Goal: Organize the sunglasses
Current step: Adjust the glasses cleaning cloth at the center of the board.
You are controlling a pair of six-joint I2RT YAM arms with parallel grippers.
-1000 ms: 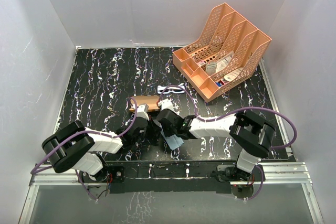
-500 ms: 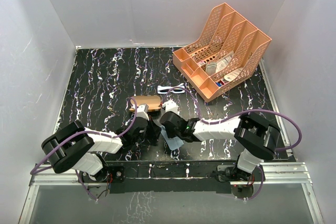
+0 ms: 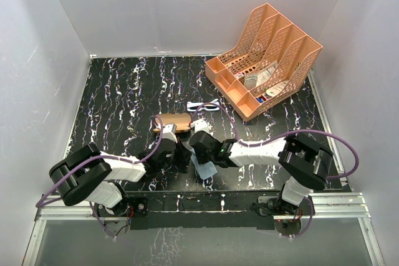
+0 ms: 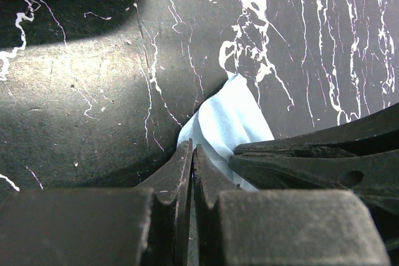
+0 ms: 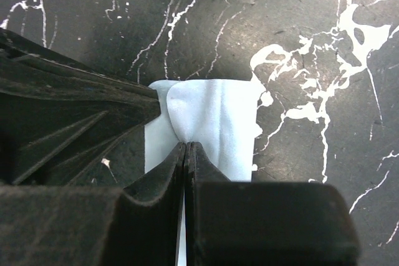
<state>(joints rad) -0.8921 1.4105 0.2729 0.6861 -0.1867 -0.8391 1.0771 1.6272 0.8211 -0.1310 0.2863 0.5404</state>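
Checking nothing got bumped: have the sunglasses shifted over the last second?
No. The sunglasses lie in the same spot, just left of the orange organizer's near corner.

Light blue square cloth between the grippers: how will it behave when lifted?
Probably floppy: the light blue cloth folds over itself at the right gripper. Likely light and thin, lying flat on the black marbled table. May slip from the left gripper, which seems to pinch only its edge.

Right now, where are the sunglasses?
In the top view, the sunglasses lie on the table near its middle, between the plaid case and the orange organizer.
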